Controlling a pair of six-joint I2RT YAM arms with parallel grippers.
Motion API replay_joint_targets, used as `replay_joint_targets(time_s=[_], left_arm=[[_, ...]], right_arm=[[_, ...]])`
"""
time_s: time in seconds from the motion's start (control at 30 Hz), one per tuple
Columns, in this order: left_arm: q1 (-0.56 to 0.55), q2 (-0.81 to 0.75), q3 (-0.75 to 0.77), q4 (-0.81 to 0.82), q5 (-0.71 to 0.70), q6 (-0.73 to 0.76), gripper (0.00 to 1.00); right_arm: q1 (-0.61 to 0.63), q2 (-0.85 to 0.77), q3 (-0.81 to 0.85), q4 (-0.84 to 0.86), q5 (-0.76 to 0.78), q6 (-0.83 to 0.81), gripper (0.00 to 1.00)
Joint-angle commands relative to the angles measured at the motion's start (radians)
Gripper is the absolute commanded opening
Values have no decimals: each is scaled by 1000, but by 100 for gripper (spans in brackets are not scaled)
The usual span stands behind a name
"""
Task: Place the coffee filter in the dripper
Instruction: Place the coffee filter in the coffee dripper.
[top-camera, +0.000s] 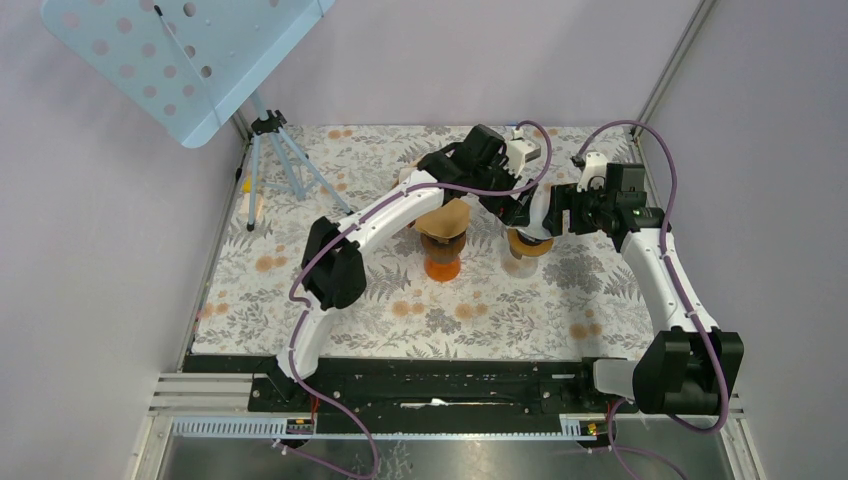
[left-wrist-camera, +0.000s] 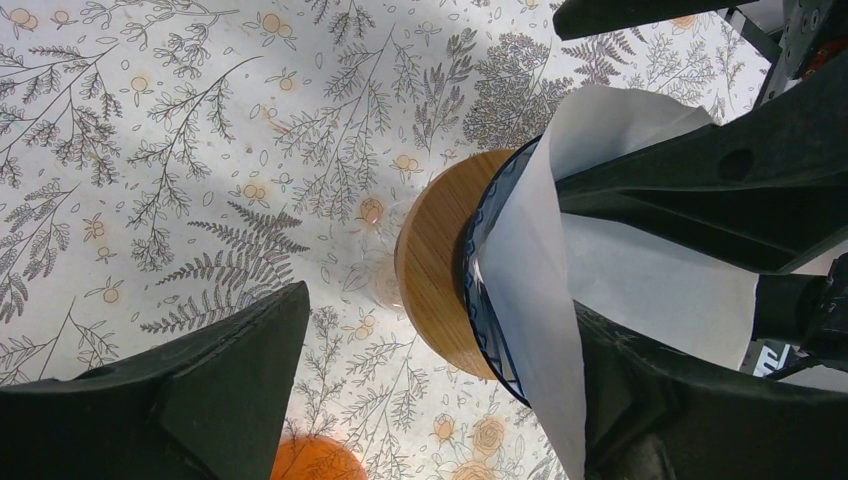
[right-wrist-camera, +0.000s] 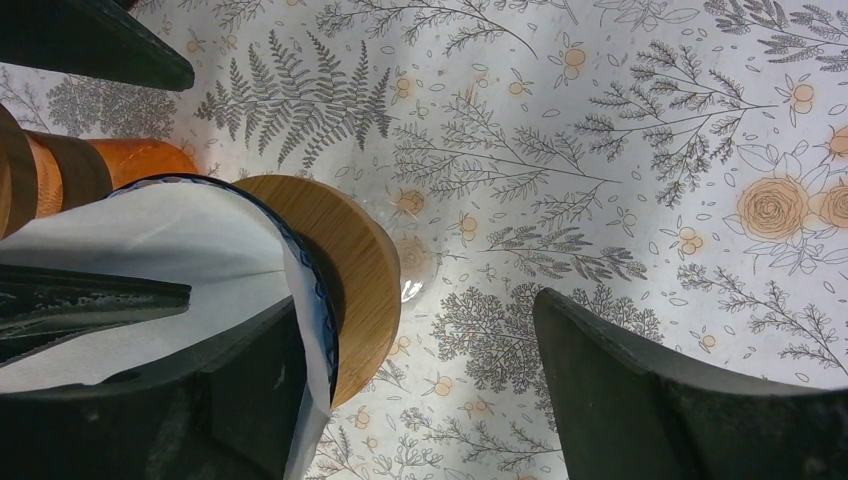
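The dripper (top-camera: 528, 247) is glass with a wooden collar (left-wrist-camera: 440, 270) and stands mid-table, a little right. The white coffee filter (left-wrist-camera: 640, 280) sits in its mouth, its edge sticking up past the blue-patterned rim. It also shows in the right wrist view (right-wrist-camera: 150, 240). My left gripper (left-wrist-camera: 440, 400) is open, with one finger inside the filter and the other outside over the cloth. My right gripper (right-wrist-camera: 420, 400) is open too, with one finger (right-wrist-camera: 150, 420) inside the filter against its wall and the other beside the dripper. Both grippers meet over the dripper in the top view.
A second stand with an orange base (top-camera: 441, 265) and a stack of brown filters (top-camera: 447, 218) stands just left of the dripper. A tripod (top-camera: 275, 150) with a light blue perforated panel is at the back left. The floral cloth (top-camera: 480, 310) covers the table.
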Motion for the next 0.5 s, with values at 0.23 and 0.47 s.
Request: replay_joint_targets(time_s=[0.23,0.47], left_arm=[[1,-42,-42,19,-51,11,90],[0,-40,-63,27,-60,10,93]], right_arm=[[-4,-9,-24,15,37,-23,85],[-4,-13,-31,16,41,-33,85]])
